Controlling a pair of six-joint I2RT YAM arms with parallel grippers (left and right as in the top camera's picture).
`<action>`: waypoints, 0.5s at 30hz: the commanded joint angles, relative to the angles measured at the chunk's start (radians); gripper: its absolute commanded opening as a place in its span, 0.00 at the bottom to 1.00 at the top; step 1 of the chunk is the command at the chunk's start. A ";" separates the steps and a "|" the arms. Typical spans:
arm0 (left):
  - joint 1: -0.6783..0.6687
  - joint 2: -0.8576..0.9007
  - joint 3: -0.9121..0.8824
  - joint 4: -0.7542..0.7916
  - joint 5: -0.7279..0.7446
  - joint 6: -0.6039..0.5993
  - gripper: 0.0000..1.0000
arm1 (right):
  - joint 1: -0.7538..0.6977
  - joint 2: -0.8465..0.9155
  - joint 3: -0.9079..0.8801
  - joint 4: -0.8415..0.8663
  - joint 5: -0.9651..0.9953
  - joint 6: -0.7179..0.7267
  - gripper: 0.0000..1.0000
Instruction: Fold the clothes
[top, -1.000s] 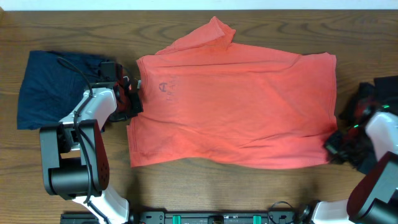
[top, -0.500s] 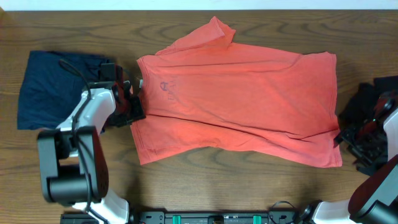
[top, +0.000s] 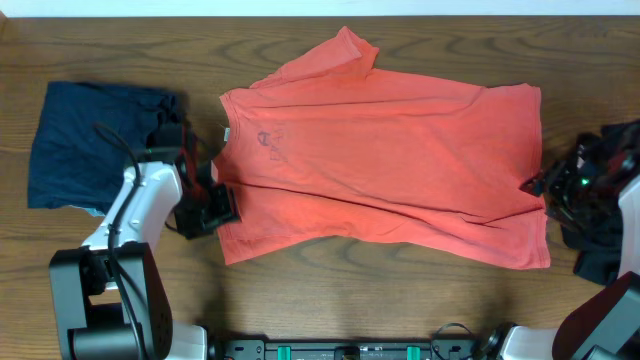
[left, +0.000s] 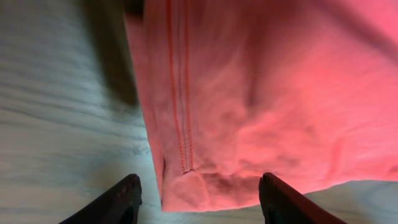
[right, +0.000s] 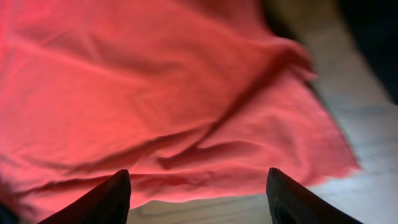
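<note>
An orange-red T-shirt (top: 380, 170) lies spread flat on the wooden table, collar to the left, one sleeve pointing to the far edge. My left gripper (top: 218, 210) hovers open at the shirt's near-left corner. In the left wrist view that hemmed corner (left: 186, 186) lies between the spread fingertips (left: 127, 196), untouched by the left gripper (left: 199, 202). My right gripper (top: 545, 188) stands open at the shirt's right edge. In the right wrist view the right gripper (right: 199, 196) is over the shirt, with bare wood just beyond the rumpled hem (right: 205, 143).
A folded navy garment (top: 85, 140) lies at the left, beside the left arm. A dark pile of clothing (top: 605, 235) sits at the right edge under the right arm, also seen as a dark garment (right: 373, 37) in the right wrist view. Bare wood runs along the front edge.
Both grippers opened and let go of the shirt, which has settled flat. The left gripper slid toward the near-left corner. The right gripper drew back and shifted toward the far side.
</note>
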 joint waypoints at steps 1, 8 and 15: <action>-0.001 0.006 -0.084 0.016 0.080 0.006 0.60 | 0.060 -0.014 0.017 0.017 -0.061 -0.024 0.68; 0.000 0.006 -0.176 0.032 0.097 0.006 0.33 | 0.152 -0.014 0.017 0.079 -0.024 -0.019 0.70; 0.000 0.001 -0.146 -0.099 0.190 0.042 0.06 | 0.166 -0.014 0.017 0.107 -0.021 -0.019 0.72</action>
